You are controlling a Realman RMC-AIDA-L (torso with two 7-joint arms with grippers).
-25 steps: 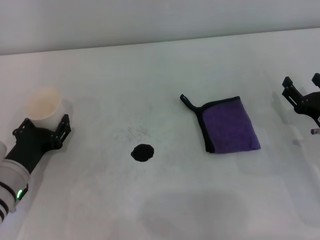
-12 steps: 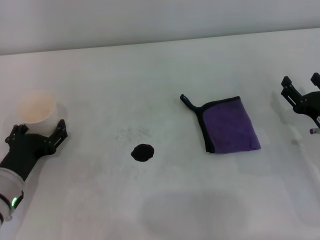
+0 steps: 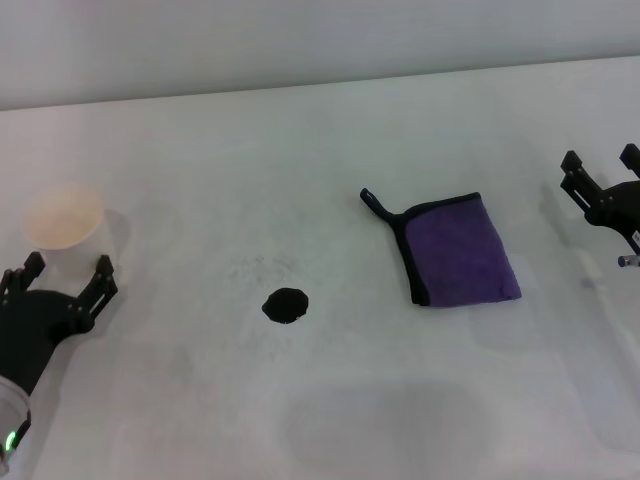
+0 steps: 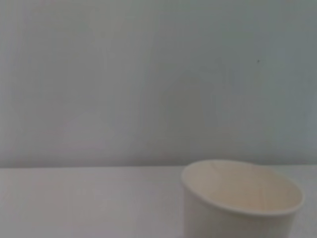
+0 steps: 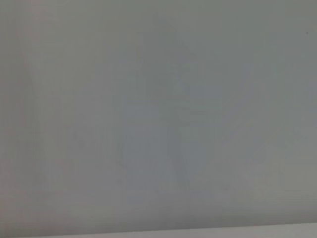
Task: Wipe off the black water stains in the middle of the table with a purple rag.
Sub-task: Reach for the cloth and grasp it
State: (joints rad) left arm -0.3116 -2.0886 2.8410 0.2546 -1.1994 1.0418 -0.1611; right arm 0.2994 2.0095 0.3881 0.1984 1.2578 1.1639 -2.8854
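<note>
The black water stain (image 3: pixel 286 305) is a small round blot on the white table (image 3: pixel 300 160), with faint grey specks just behind it. The purple rag (image 3: pixel 457 250) lies folded to the stain's right, its black loop pointing back-left. My left gripper (image 3: pixel 58 282) is open and empty at the left edge, just in front of a white paper cup (image 3: pixel 64 228). My right gripper (image 3: pixel 602 172) is open and empty at the right edge, to the right of the rag and apart from it.
The paper cup stands upright at the far left and also shows in the left wrist view (image 4: pixel 242 198). A pale wall runs behind the table's back edge. The right wrist view shows only blank wall.
My left gripper has drawn back toward the near-left corner, away from the cup, which now stands free. The right gripper, rag and stain have not moved.
</note>
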